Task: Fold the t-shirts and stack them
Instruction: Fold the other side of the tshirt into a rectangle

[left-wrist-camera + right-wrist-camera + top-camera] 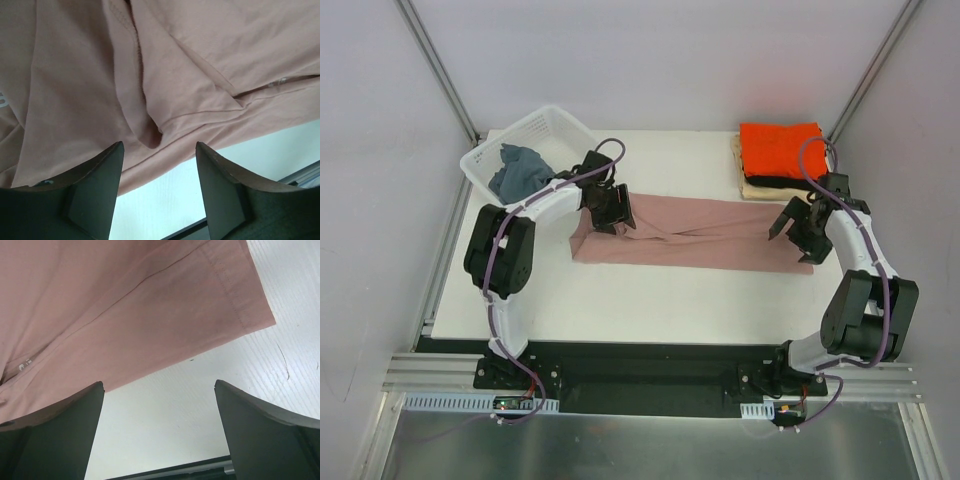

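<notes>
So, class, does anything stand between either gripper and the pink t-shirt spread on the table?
Nothing visible does. The left gripper and right gripper hang directly over the two ends of the pink t-shirt, jaws open.

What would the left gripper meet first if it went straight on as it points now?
Probably the dusty-pink t-shirt, its folded edge just ahead of the left gripper; depth is unclear.

white table [650,300]: dusty-pink t-shirt [710,235] folded long across the centre, white basket [555,130] at eleven o'clock, shirt stack [778,148] (cream one [740,170] lowest) at one o'clock.
</notes>
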You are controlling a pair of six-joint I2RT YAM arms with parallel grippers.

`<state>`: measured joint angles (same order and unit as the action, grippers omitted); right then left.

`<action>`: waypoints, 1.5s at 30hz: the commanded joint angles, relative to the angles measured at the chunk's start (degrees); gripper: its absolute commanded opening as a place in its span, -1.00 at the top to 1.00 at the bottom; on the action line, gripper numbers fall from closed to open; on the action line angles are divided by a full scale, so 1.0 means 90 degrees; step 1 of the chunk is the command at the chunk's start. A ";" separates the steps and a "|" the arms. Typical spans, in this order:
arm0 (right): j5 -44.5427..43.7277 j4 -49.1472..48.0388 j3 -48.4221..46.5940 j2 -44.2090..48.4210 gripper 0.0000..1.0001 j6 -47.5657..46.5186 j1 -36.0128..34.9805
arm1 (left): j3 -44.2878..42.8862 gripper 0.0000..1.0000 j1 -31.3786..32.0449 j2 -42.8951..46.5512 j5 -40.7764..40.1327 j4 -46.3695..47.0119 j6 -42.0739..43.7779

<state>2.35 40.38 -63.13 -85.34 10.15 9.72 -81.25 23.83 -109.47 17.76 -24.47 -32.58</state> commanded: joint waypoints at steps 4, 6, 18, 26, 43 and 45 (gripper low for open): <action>-0.0134 0.0191 -0.0114 0.0361 -0.93 -0.0171 -0.0025 | -0.0093 0.01 -0.0012 -0.0395 0.0136 0.0023 -0.0101; -0.0144 0.0172 -0.0124 0.0361 -0.93 -0.0181 -0.0025 | -0.0219 0.27 0.0008 -0.0512 0.0175 0.0023 -0.0101; -0.0183 0.0181 -0.0114 0.0283 -0.93 -0.0210 -0.0025 | -0.0717 1.00 0.0018 -0.0767 0.0321 0.0023 -0.0101; -0.0222 0.0298 -0.0182 0.0234 -0.93 -0.0171 -0.0015 | -0.1293 1.00 0.0027 -0.0990 0.0488 0.0023 -0.0423; -0.0476 0.0338 -0.0397 0.0195 -0.93 -0.0278 0.0219 | -0.4224 -0.34 0.0057 -0.2866 0.1269 0.0023 -0.0648; -0.0349 0.0240 -0.0378 0.0215 -0.93 -0.0298 0.0219 | -0.4292 -0.65 0.0057 -0.2691 0.1191 0.0014 -0.0551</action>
<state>-1.08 42.50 -64.66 -84.07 8.67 11.44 -115.72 23.70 -136.44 27.03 -24.43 -38.13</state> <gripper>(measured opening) 0.966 0.738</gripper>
